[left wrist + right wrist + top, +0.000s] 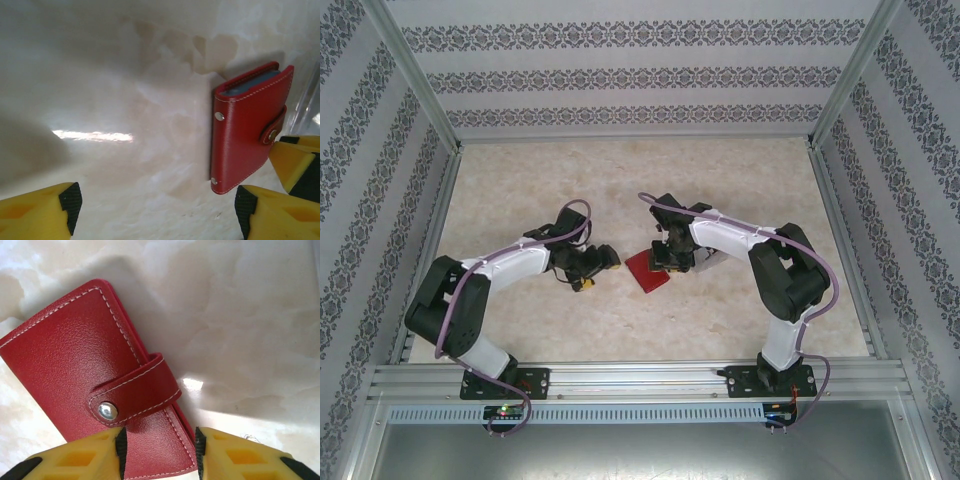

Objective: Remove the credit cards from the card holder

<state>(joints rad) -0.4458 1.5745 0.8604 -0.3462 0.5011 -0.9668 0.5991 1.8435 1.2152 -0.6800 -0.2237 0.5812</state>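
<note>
The red card holder (648, 270) lies on the pale marbled table between my two grippers, closed, with its red tab (135, 390) snapped down. The credit cards are hidden inside it; a grey-blue inner edge (250, 82) peeks out at one end. My right gripper (159, 445) stands over the holder's (70, 355) right edge. Its jaws are narrowed but open, one pad over the red face below the snap, the other at the edge. My left gripper (157, 205) is open and empty, just left of the holder (247, 135). One right-gripper finger (292, 157) shows beside the tab.
Patterned walls with metal posts (415, 80) enclose the table on three sides. A metal rail (640, 380) runs along the near edge where both arm bases are bolted. Bare tabletop (620, 180) stretches behind the grippers.
</note>
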